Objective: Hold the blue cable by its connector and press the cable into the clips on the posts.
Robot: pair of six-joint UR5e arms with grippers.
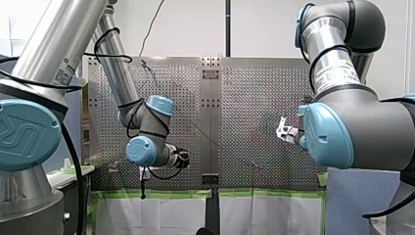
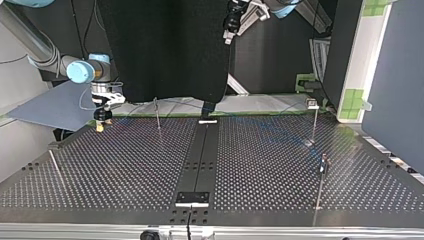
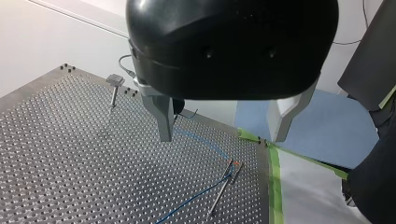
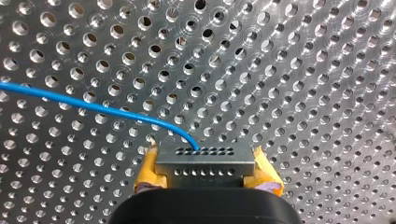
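Right gripper (image 4: 205,164) has its yellow pads (image 4: 148,164) clamped on both sides of the grey connector (image 4: 205,158), a small block with rows of holes in it. The blue cable (image 4: 93,108) comes out of one of those holes and curves away across the perforated table (image 4: 303,70). In the top view that gripper sits low at the table's far edge, over at the view's left.

Left gripper (image 3: 223,135) is up in the air, well clear of the plate, with its metal fingers (image 3: 164,116) spread wide and nothing between them. Below it the cable shows as a thin blue line over the holes, running to the orange-tipped post (image 3: 224,189) near the table's edge and on past it. Can't tell whether it actually sits in a clip there. The block-topped post (image 3: 113,91) stands upright further back, apart from the cable.

Surface-wise it's a shiny metal plate full of holes, and the top view shows a dark strip (image 2: 202,150) down the middle and a few thin posts spaced well apart. Green tape (image 3: 275,186) lines the edge, with white sheeting (image 3: 308,196) just beyond it and a blue mat (image 3: 327,126) after that. There's a white wall (image 3: 46,37) past the table, and in the top view a black screen (image 2: 165,50) hangs behind it.
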